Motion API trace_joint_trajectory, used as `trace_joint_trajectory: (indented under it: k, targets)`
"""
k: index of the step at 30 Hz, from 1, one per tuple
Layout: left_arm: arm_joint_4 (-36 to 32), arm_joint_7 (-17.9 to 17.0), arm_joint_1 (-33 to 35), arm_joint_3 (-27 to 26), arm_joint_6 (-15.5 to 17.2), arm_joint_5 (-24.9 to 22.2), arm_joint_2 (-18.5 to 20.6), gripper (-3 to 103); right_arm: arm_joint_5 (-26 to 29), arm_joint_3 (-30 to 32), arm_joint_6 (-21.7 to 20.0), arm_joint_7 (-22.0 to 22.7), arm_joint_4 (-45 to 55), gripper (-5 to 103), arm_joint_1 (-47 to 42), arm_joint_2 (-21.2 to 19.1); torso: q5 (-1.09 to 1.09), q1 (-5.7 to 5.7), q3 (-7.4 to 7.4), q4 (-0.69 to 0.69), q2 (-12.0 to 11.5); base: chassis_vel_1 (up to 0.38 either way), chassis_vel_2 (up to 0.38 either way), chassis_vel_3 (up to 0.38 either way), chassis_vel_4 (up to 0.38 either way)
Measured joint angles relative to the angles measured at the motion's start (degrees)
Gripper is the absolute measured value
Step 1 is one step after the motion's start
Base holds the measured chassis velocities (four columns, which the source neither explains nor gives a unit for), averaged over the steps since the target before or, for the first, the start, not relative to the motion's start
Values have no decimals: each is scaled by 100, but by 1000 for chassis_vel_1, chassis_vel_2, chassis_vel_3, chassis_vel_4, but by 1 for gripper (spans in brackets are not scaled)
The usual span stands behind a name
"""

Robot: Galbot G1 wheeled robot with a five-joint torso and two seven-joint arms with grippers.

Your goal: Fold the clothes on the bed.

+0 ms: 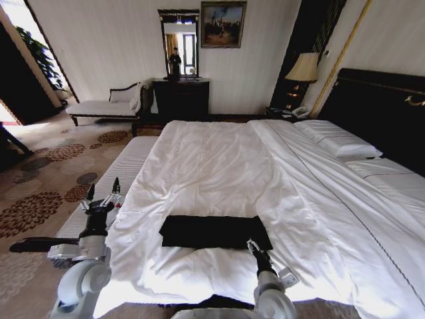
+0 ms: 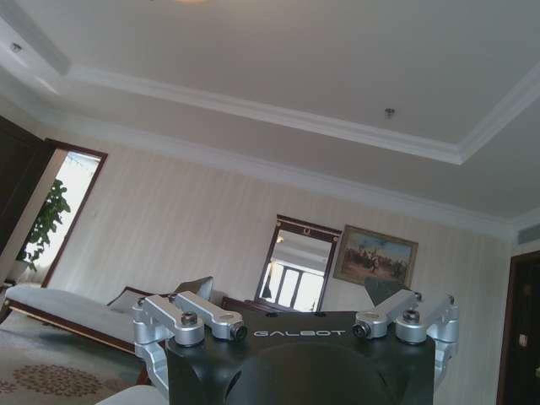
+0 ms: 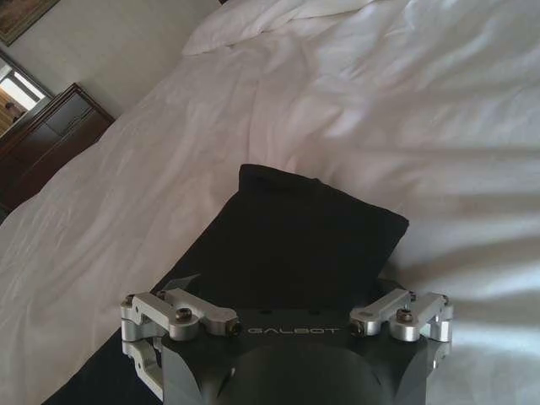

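Observation:
The clothes are one black T-shirt (image 1: 214,231), folded into a flat rectangle near the front edge of the bed (image 1: 219,159). No lettering shows on it. My right gripper (image 1: 253,244) is open and hovers over the shirt's near right corner. In the right wrist view the folded shirt (image 3: 295,245) lies flat on the white duvet (image 3: 380,110) just beyond that gripper. My left gripper (image 1: 103,191) is open and points upward. It is held off the bed's left side, apart from the shirt and holding nothing.
A pale padded bench (image 1: 126,166) runs along the bed's left side over patterned carpet (image 1: 46,173). Pillows (image 1: 339,139) and a dark headboard (image 1: 385,106) are on the right. A chaise (image 1: 99,106), a dark dresser (image 1: 180,98) and a lamp (image 1: 304,68) stand by the far wall.

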Motion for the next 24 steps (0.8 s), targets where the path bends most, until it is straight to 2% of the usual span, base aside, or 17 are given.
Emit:
trace_joint_trajectory:
  k: [4,8,10,13,16,19,20,23,24]
  targets:
    - [-11,4,23,-5,-8,5,-9,100,115,33,54,-155,-319,103,285,-6,0,0,0,0,0,0,0,0,0]
    - [-17,4,17,28,-9,40,-29,100,260,93,228,-337,-485,86,483,12,0,0,0,0,0,0,0,0,0]
    - [-19,4,17,34,-9,46,-34,100,294,101,259,-372,-494,86,496,19,0,0,0,-1,0,0,0,0,0]
    - [-22,4,16,47,-12,67,-48,100,382,128,383,-520,-506,70,518,63,0,0,0,-1,0,0,0,0,0]
    - [-22,4,17,52,-13,77,-53,100,406,134,423,-587,-505,64,512,80,0,0,0,-1,0,0,0,0,0]
    - [-28,4,23,67,-16,92,-70,100,437,148,458,-664,-495,48,510,105,0,0,0,-1,0,0,0,0,0]
    - [-28,4,23,67,-16,92,-70,100,437,148,458,-664,-495,48,510,105,0,0,0,-1,0,0,0,0,0]
    - [-51,2,37,68,-20,104,-80,100,443,170,465,-697,-456,27,528,119,0,0,0,-1,0,0,0,0,0]
    - [-51,2,37,68,-20,104,-80,100,443,170,465,-697,-456,27,528,119,0,0,0,-1,0,0,0,0,0]
